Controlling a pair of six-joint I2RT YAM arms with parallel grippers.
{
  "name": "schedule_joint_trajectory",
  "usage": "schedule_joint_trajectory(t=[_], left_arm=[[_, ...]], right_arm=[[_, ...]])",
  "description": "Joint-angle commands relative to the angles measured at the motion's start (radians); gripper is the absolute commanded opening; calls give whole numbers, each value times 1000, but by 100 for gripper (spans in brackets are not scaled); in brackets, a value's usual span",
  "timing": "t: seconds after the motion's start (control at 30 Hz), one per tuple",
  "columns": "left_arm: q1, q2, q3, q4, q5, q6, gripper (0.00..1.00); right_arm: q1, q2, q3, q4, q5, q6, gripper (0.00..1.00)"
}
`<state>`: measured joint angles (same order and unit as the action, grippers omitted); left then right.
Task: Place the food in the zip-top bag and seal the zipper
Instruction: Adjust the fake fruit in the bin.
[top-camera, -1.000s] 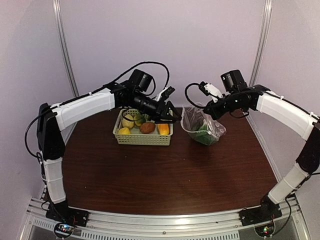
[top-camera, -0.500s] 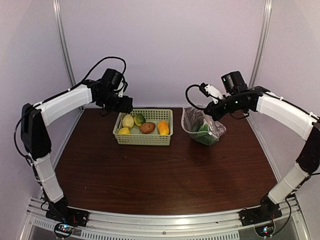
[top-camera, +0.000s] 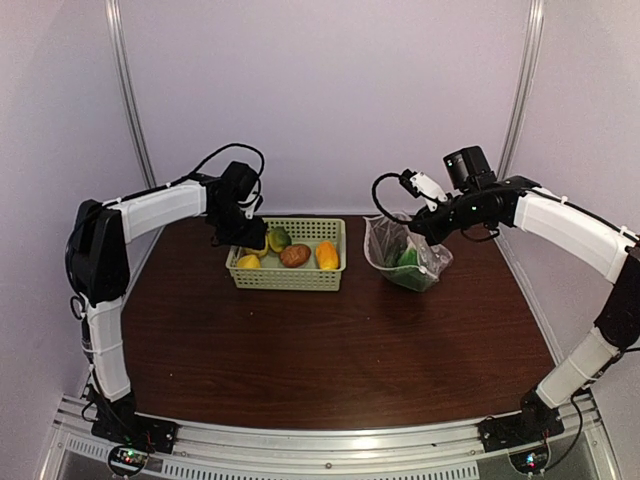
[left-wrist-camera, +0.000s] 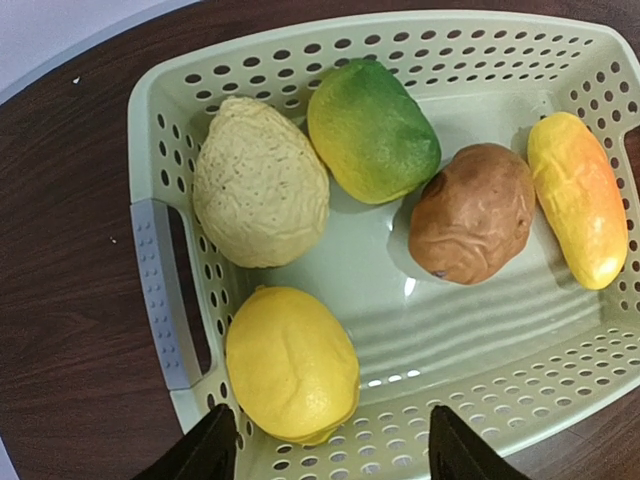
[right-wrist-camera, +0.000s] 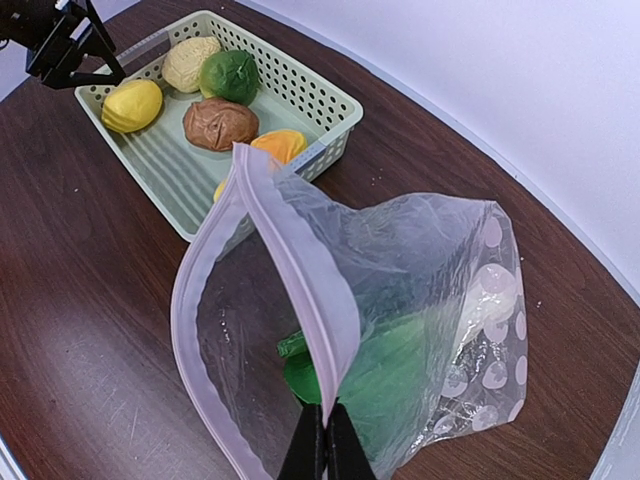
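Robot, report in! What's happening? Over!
Left end effector open over yellow fruit in basket. Right end effector shut on zip-top bag rim, mouth open. Nothing in between.

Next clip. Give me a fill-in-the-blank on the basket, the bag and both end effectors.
1. The left end effector hovers over the basket, which holds ___ food pieces.
2. The right end effector pinches the zip-top bag, whose mouth stands ___.
3. The piece already inside that bag is coloured ___.
Missing: five; open; green.

Dk wood tbl (top-camera: 330, 350), pale lilac walls (top-camera: 330, 90).
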<state>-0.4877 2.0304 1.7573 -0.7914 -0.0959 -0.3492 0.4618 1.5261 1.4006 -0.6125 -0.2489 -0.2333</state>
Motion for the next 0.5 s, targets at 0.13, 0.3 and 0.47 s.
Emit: schedule_joint_trajectory(t=[0.13,0.3,0.47], left_arm=[[3,64,13,-46,-75,-39,64],[3,104,22,-51,-99,-39,56],[3,147,34,-52,-83,-39,49]], right_arm=[[-6,-29,-15,17,-16,-4,0],[-7,-26,-11,12,-31,-4,0],[-6,-24,-9,10,-34,-3,0]])
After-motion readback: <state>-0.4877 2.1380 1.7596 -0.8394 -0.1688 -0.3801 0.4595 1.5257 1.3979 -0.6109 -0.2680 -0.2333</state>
